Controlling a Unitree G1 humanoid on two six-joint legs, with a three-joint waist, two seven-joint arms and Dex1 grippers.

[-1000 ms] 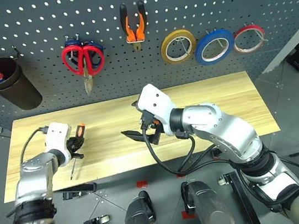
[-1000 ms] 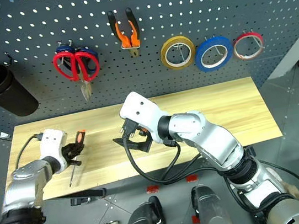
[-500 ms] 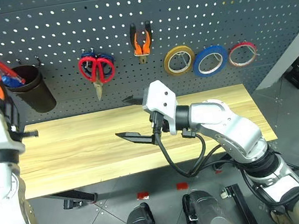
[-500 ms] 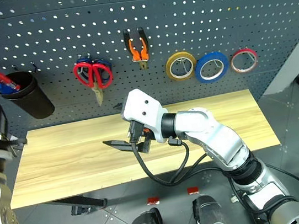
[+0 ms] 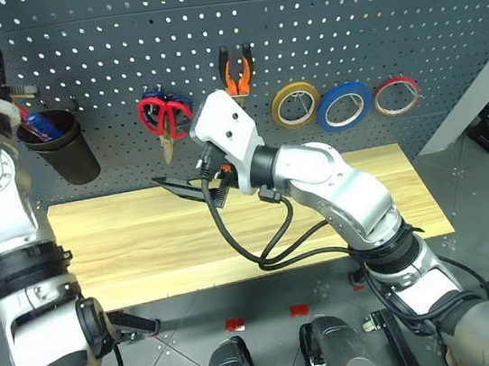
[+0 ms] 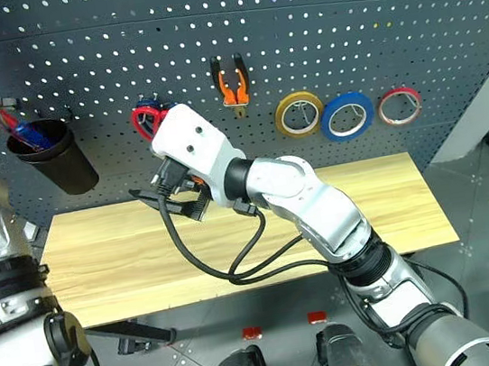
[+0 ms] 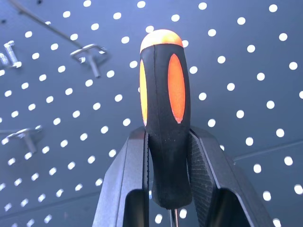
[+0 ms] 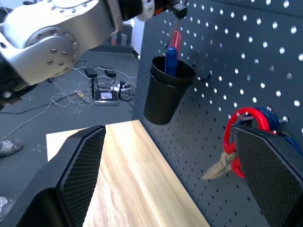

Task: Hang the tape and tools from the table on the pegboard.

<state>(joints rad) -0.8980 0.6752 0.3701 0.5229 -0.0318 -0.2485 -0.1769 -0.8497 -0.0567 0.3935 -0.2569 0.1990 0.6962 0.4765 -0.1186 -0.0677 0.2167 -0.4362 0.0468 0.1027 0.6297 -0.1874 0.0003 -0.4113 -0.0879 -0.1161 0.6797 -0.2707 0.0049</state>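
Note:
My left gripper (image 7: 166,136) is shut on the black-and-orange handle of the screwdriver (image 7: 163,94). It holds the tool high in front of the pegboard (image 5: 341,24), above a black cup (image 5: 63,152). My right gripper (image 5: 179,181) hangs open and empty over the back of the table (image 5: 144,247), below the red-handled scissors (image 5: 165,115). The scissors, the orange-and-black pliers (image 5: 234,66) and the blue tape (image 5: 343,105) hang on the pegboard. In the right wrist view the scissors (image 8: 239,142) and cup (image 8: 165,90) lie ahead between the spread fingers.
A yellow tape ring (image 5: 295,103) and a red tape ring (image 5: 396,93) hang either side of the blue one. The black cup holds red and blue pens. Bare metal hooks (image 7: 90,54) stick out of the pegboard near the screwdriver. The pegboard stands right behind the table.
My left arm has lifted the screwdriver from just above the table to high in front of the pegboard. The right gripper rose a little and shifted left, still open. The camera tilted up.

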